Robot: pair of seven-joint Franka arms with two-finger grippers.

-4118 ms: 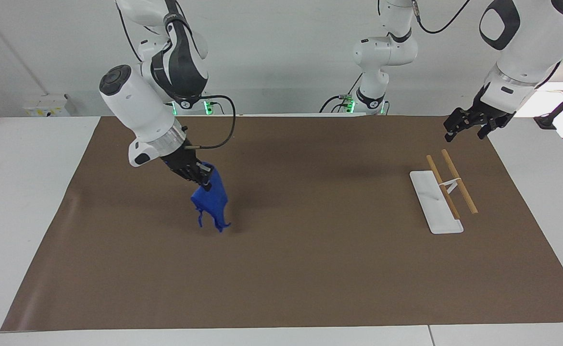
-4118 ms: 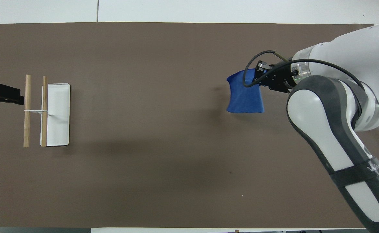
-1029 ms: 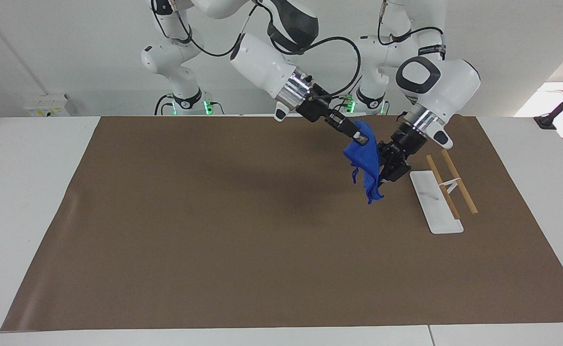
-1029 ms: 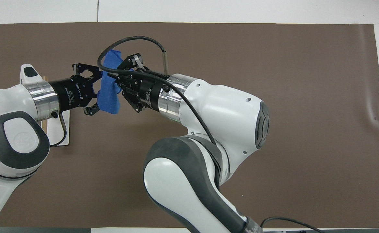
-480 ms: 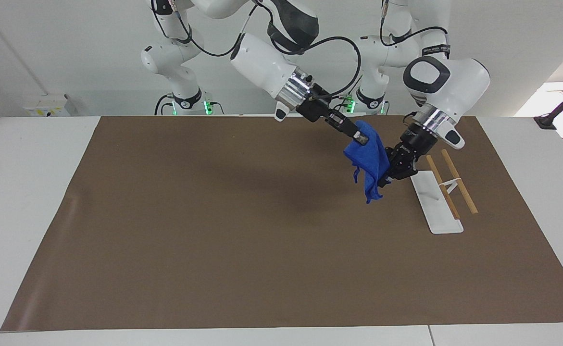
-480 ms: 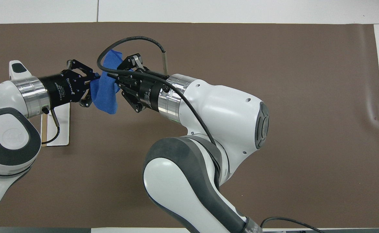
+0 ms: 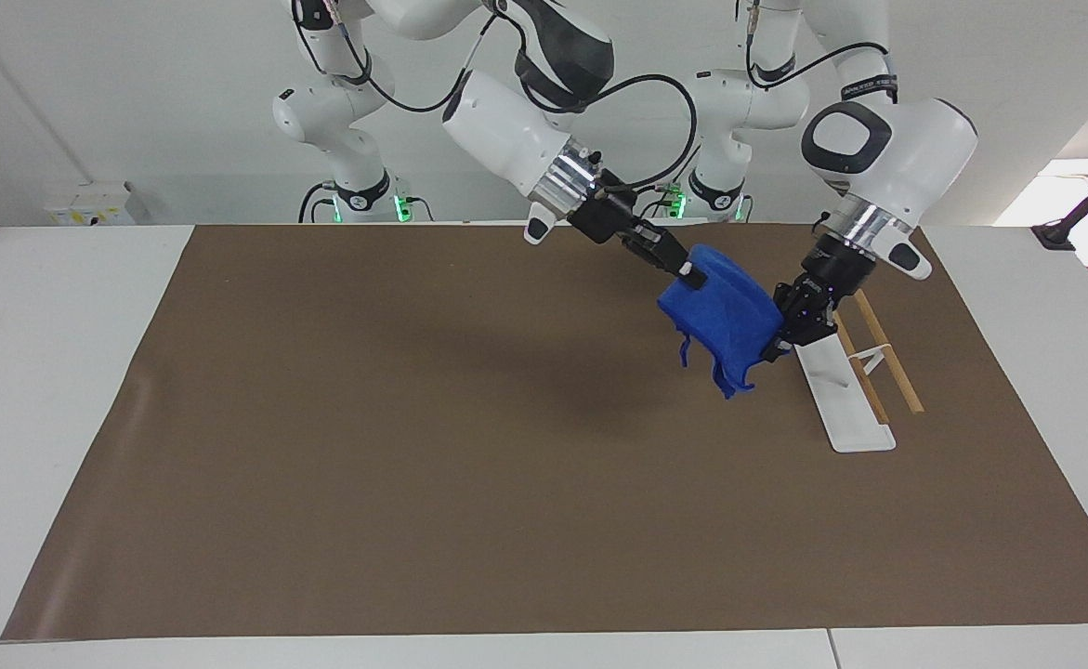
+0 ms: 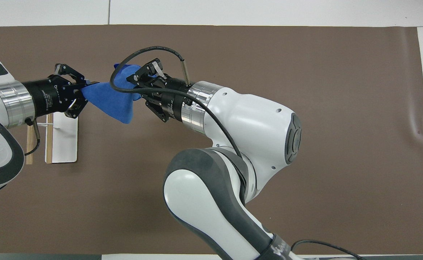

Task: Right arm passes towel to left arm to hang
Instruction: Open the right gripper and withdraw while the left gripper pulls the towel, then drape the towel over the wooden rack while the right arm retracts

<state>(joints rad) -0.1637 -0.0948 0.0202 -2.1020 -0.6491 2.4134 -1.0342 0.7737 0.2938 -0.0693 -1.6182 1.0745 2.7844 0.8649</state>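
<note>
The royal-blue towel (image 7: 725, 311) (image 8: 112, 99) hangs in the air, stretched between both grippers above the brown mat. My right gripper (image 7: 688, 269) (image 8: 135, 80), reaching in from the right arm's end, is opening to let go of the towel's upper corner. My left gripper (image 7: 774, 349) (image 8: 84, 92) is shut on the towel's other edge, just over the inner end of the white rack base (image 7: 841, 400) (image 8: 67, 144). A loose flap of cloth droops below the two grips.
The rack's two wooden bars (image 7: 887, 358) (image 8: 29, 151) lie across a white wire stand at the left arm's end of the table. A brown mat (image 7: 413, 446) covers the table.
The left gripper has shut on the towel and drawn back toward the rack. The towel, which hung narrow from the right gripper, is now pulled out wide between both.
</note>
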